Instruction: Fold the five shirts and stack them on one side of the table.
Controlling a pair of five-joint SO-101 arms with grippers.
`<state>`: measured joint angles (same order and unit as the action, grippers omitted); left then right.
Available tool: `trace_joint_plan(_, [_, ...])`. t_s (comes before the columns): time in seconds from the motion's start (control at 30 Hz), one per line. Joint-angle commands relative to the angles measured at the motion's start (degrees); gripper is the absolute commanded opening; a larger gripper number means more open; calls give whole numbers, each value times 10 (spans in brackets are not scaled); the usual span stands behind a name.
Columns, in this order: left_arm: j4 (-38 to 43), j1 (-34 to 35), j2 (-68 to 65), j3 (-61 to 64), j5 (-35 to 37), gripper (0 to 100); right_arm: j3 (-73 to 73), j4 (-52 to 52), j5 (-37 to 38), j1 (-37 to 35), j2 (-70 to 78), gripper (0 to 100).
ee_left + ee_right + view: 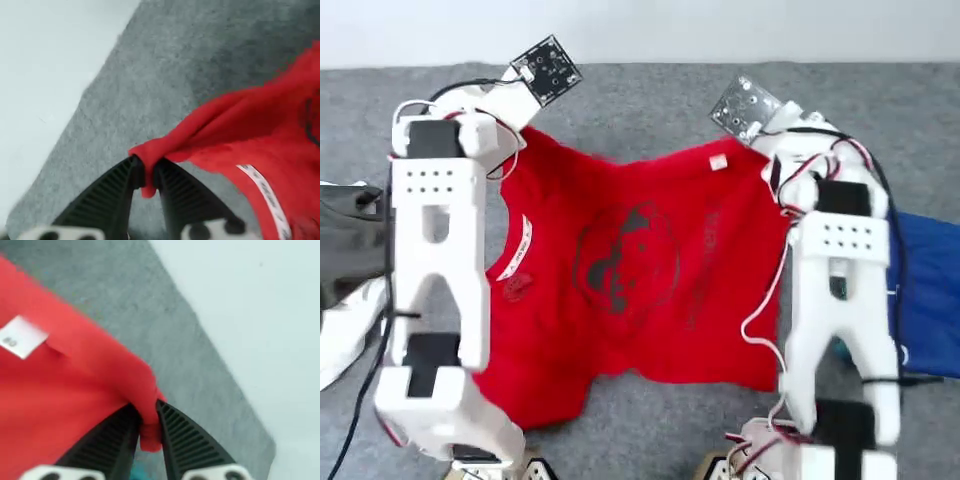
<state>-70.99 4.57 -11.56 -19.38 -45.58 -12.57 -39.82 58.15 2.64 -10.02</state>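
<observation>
Red cloth is clamped in both: left pincer (145,172) pressed together on a shoulder corner of the red shirt (640,280), right pincer (147,415) pinching the hem corner near the white tag (20,337). Shirt lies print-up mid-counter (650,100), held side toward the far edge. Grey shirt (345,225) sits at the left edge, blue shirt (925,290) at the right. Looks like the first fold. Next move: carry both corners toward the near edge in step, cloth taut.

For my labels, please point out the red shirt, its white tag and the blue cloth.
red shirt (640,270), high view, printed front.
white tag (719,162), high view, its middle.
blue cloth (930,290), high view, visible top surface.
</observation>
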Motion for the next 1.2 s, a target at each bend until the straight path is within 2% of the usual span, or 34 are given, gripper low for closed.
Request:
trace_joint_plan(0.0, [76, 8, -36, -2, -4, 13, 9, 105, 0, -2, 44, 11])
trace_joint_plan(0.23, [223, 14, -101, -2, -4, 13, 10, 304, 50, -3, 156, 11])
trace_joint_plan(0.37, [257, 21, -104, -3, -4, 13, 10, 377, 79, -7, 189, 11])
trace_joint_plan(0.6, [256, 31, -103, -7, -5, 13, 61, 393, 78, -4, 212, 11])
trace_joint_plan(0.83, [257, 20, -69, -82, 22, 13, 73, 393, 78, -3, 216, 11])
trace_joint_plan(0.97, [251, 13, -66, -90, 0, 13, 72, 393, 80, -1, 216, 11])
trace_joint_plan(1.03, [230, 12, -67, -91, -31, 13, 72, 393, 80, -1, 213, 11])
trace_joint_plan(1.17, [163, 9, -62, -95, -39, 13, 72, 392, 80, -1, 211, 10])
